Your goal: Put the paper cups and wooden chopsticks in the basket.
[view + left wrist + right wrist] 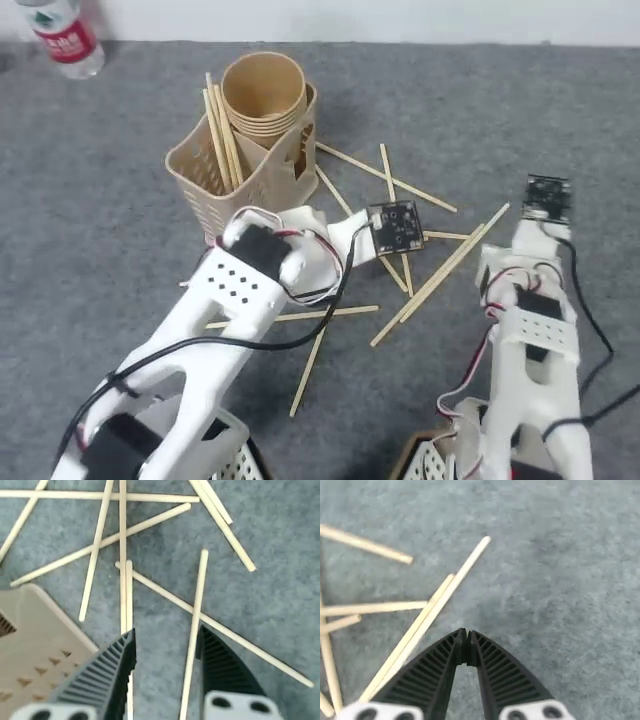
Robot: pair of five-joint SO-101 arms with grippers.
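A beige basket (200, 170) stands at the back middle of the grey carpet, and its corner (35, 645) shows in the left wrist view. Stacked paper cups (262, 92) sit in one compartment, a few chopsticks (222, 140) upright in another. Several loose chopsticks (440, 262) lie scattered to the basket's right. My left gripper (166, 632) is open well above the carpet beside the basket, with one chopstick (194, 625) lying between its fingers. My right gripper (466, 634) is shut on nothing, hanging over bare carpet next to a pair of chopsticks (432, 607).
A plastic bottle (62, 35) lies at the far left corner. Both arms' bases stand at the near edge. Bare carpet stretches to the right of the right arm (535, 330) and to the left of the basket.
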